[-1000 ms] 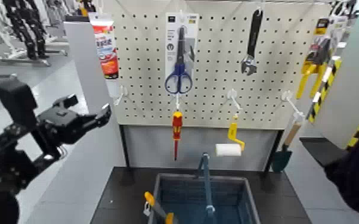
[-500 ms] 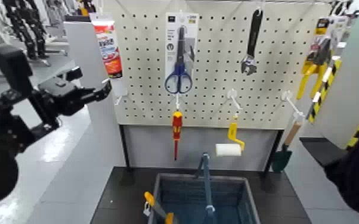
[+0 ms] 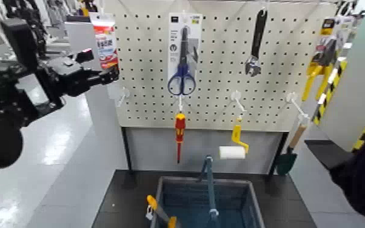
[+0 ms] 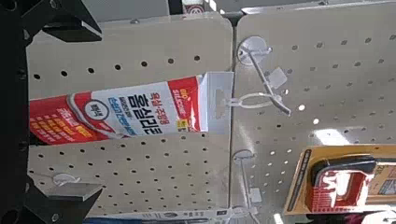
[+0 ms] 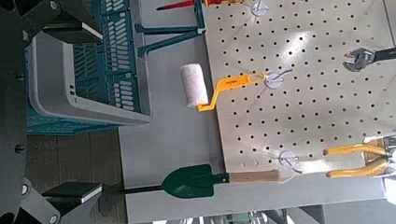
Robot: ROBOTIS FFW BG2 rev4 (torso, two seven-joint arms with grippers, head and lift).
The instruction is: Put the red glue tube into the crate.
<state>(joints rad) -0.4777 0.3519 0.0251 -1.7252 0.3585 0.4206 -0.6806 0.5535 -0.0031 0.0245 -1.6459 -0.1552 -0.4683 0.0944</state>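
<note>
The red glue tube [image 3: 105,43] hangs on a hook at the pegboard's top left corner. My left gripper [image 3: 103,65] is raised to it, open, with its fingertips level with the tube's lower part. In the left wrist view the tube [image 4: 117,110] lies across the gap of the left gripper [image 4: 93,107], and I see no finger pressing on it. The crate [image 3: 249,189] stands on the dark shelf below the board, its blue handle [image 3: 209,182] upright. My right gripper [image 5: 79,112] is open and idle off to the right, with the crate [image 5: 89,79] ahead of it.
On the pegboard hang a scissors pack [image 3: 184,54], a wrench [image 3: 256,42], a red-and-yellow screwdriver [image 3: 179,133], a paint roller [image 3: 233,150], a trowel [image 3: 288,159] and yellow pliers [image 3: 317,68]. An orange-handled tool [image 3: 158,210] lies in the crate.
My left arm has risen and swung right, bringing its open gripper from mid-height beside the board up to the glue tube. Nothing else has moved.
</note>
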